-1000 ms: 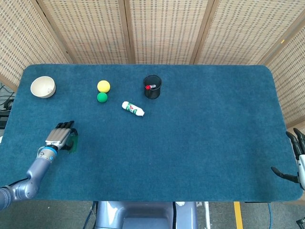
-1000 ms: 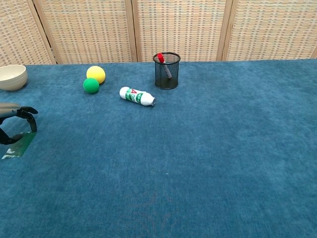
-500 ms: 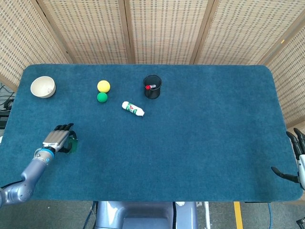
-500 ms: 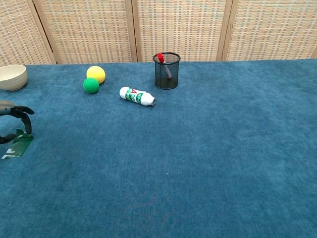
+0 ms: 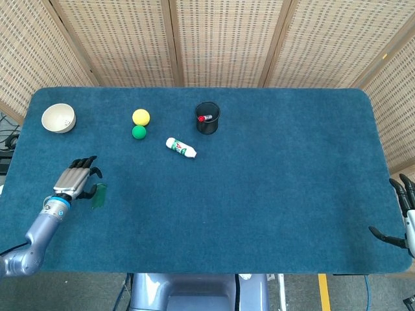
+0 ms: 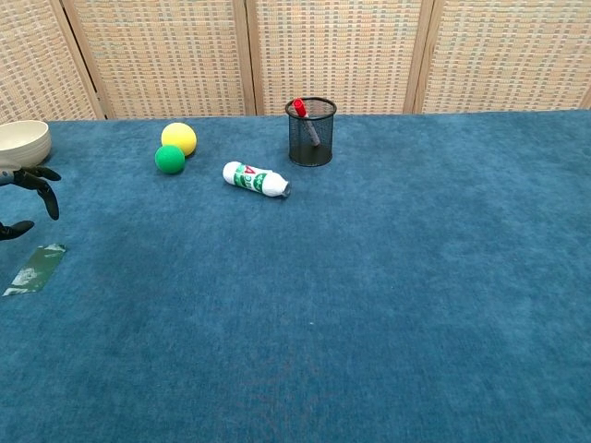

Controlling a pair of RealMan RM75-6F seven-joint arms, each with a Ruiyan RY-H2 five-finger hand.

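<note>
The left hand (image 5: 76,179) hangs over the near-left part of the blue bench (image 5: 279,181), its fingers (image 6: 44,187) spread and curled a little, holding nothing. Just beside it, toward the bench's middle, lies a small flat green strip (image 5: 98,195) — in the chest view it shows as a thin, slightly shiny piece (image 6: 34,269) lying flush on the cloth, clear of the fingertips above it.

My guess is that the strip is very light and limp, something like film or tape, and it may be slippery against smooth fingertips. Lying flat on a soft pile, it offers no edge to get under, so the likeliest hold is a pinch on one short end, pressing into the cloth to lift a corner. It could easily slide or fold rather than rise.

The right hand (image 5: 403,214) sits well away at the bench's far-right near edge, fingers apart and empty.

Beyond the strip, toward the screen, stands a cream bowl (image 5: 58,118). Further along from the strip are a yellow ball (image 5: 141,116) touching or nearly touching a green ball (image 5: 139,132), then a white bottle (image 5: 181,147) lying on its side, and a black mesh cup (image 5: 207,118) with a red-capped pen (image 6: 306,120) in it.
</note>
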